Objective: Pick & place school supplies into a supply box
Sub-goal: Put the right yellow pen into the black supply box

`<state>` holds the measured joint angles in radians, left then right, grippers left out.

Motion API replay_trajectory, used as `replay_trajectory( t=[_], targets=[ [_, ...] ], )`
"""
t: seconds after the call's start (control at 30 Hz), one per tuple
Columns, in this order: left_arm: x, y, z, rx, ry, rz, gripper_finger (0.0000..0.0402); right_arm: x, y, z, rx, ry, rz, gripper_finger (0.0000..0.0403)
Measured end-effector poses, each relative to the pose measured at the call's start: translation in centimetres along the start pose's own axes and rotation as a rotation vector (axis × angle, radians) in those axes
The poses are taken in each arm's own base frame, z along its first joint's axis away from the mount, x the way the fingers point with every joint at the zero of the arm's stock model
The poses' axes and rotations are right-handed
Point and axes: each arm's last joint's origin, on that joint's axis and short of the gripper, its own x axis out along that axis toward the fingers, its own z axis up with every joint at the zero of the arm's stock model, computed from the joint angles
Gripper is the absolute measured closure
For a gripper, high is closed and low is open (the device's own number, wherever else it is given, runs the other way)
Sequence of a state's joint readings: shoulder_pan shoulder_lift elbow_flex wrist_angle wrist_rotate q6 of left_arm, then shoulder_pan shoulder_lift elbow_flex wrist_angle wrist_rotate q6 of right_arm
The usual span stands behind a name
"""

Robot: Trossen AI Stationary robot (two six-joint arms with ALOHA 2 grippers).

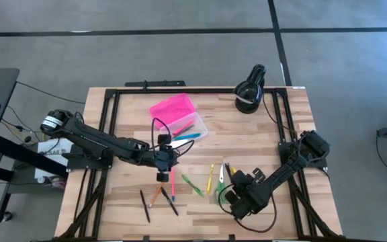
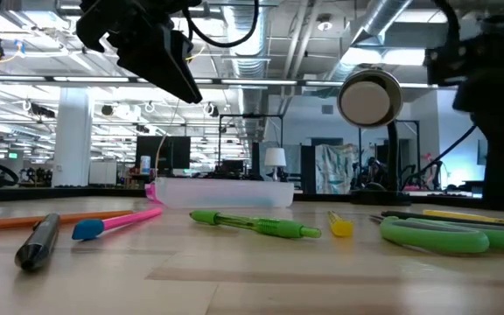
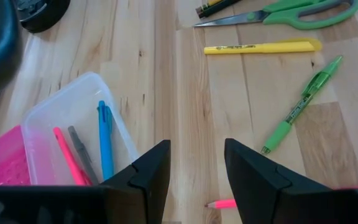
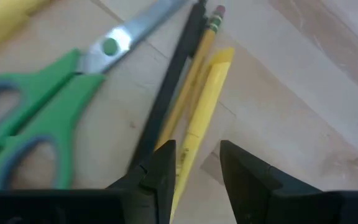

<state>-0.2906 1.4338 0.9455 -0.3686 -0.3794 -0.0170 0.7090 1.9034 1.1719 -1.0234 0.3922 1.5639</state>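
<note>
One pencil case [image 1: 180, 121] with a pink lid, holding three pens: pink, grey and blue [image 3: 105, 140]. One pair of green-handled scissors [image 3: 291, 14]. Beside the scissors: two yellow pens [image 3: 263, 47], one green pen [image 3: 301, 104], one black pen [image 4: 169, 87], one yellow pencil [image 4: 199, 59].

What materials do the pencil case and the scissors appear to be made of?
Pencil case: apparently plastic, with a translucent, slightly frosted base through which the pens show, and an opaque bright pink lid.
Scissors: blades look like bare shiny metal with a pivot screw; green handles look like matte moulded plastic.
</note>
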Motion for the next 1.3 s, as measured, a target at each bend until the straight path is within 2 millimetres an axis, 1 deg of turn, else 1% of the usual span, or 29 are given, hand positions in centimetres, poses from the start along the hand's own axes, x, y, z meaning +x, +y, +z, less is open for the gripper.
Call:
replay_trajectory(
  t=[0.13,0.47,0.7,0.9,1.03,1.3],
  targets=[
    [0.0,0.0,0.0,-0.005,0.0,-0.001,0.0255,0.9,-0.5,-0.4,0.0,0.008,-0.022,0.0285],
    [0.0,0.0,0.0,-0.005,0.0,0.0,0.0255,1.3,-0.7,-0.2,-0.014,0.005,-0.024,0.0285],
    [0.0,-0.1,0.0,-0.011,0.0,-0.006,0.0255,2.9,-1.1,-0.2,-0.01,0.042,0.007,0.0285],
    [-0.2,-0.7,-0.1,-0.009,0.006,-0.022,0.0255,2.7,-1.4,0.4,-0.048,0.082,0.027,0.0287],
    [-0.6,-1.5,-0.4,-0.007,0.026,-0.038,0.0255,2.5,-1.5,1.0,-0.065,0.112,0.046,0.0305],
    [-1.4,-3.2,-0.9,-0.015,0.047,-0.068,0.0255,3.2,-1.5,2.6,-0.118,0.224,0.075,0.0349]
  ],
)
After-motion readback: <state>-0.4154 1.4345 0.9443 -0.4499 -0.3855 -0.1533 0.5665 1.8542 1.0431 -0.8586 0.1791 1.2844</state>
